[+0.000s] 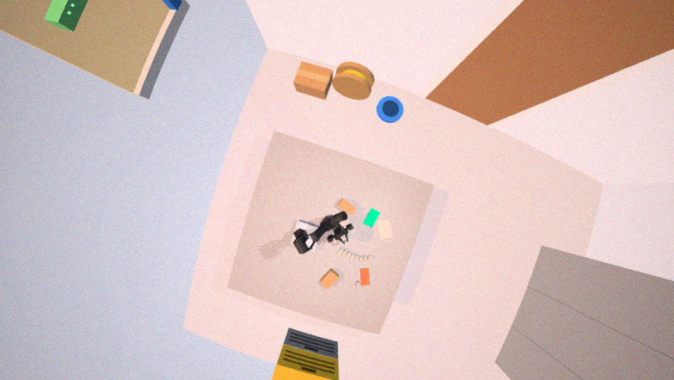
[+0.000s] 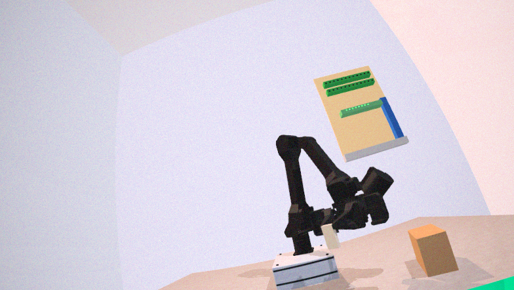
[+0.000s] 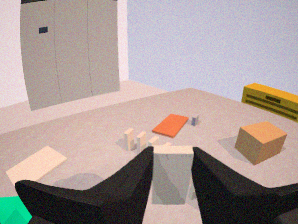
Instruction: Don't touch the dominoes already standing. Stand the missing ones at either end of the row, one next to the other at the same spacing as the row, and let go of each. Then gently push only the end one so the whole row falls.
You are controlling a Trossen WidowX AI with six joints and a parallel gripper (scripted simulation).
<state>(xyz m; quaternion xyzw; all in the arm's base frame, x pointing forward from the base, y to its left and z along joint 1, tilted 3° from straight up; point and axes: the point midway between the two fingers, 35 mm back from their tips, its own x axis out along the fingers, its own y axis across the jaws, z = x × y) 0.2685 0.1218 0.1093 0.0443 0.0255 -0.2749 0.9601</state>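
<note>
My gripper is shut on a cream domino, held in the air. In the exterior view it looks nearly upright, slightly tilted, above the right edge of the robot's white base and nearer the camera. The curved row of several standing cream dominoes lies beyond the gripper; its far end domino stands upright in the wrist view. The held domino and the fingers hide the nearer part of the row in that view. In the top view the gripper is just above the row's left end in the picture, apart from it.
An orange-red flat piece and a small grey piece lie past the row. An orange block stands beside it. Another orange block, a green piece and a cream flat piece are opposite.
</note>
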